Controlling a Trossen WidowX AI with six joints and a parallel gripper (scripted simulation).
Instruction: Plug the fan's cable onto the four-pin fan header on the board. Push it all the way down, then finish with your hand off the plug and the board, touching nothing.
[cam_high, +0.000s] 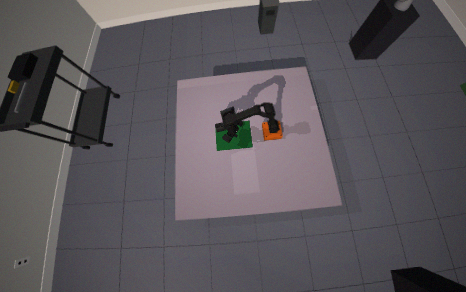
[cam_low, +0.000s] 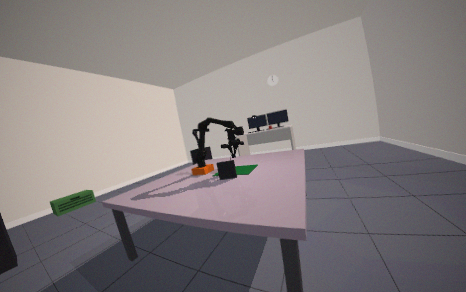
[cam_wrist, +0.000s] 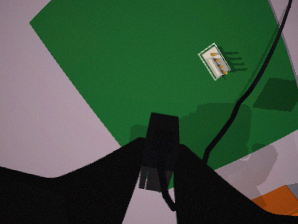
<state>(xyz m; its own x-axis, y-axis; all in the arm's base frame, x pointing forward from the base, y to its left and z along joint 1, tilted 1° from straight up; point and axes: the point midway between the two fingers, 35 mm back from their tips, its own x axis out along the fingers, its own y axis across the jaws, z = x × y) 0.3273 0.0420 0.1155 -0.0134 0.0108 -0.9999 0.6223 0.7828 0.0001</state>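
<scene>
The green board (cam_high: 242, 143) (cam_low: 248, 170) (cam_wrist: 100, 60) lies flat on the table. The white four-pin header (cam_wrist: 216, 64) stands on it, in the upper right part of the wrist view, its gold pins showing. My gripper (cam_wrist: 160, 148) (cam_low: 233, 154) is shut on the black plug (cam_wrist: 164, 125) and holds it above the board near its edge, apart from the header. In the wrist view the plug is below and left of the header. The black cable (cam_wrist: 252, 90) runs up along the right side of that view. The plug's underside is hidden.
The orange robot base (cam_high: 267, 135) (cam_low: 202, 170) (cam_wrist: 285, 200) is beside the board. A black square block (cam_low: 226, 170) (cam_high: 227, 112), perhaps the fan, stands at the board's edge. The pink table (cam_high: 295, 185) (cam_low: 250, 210) carries them all.
</scene>
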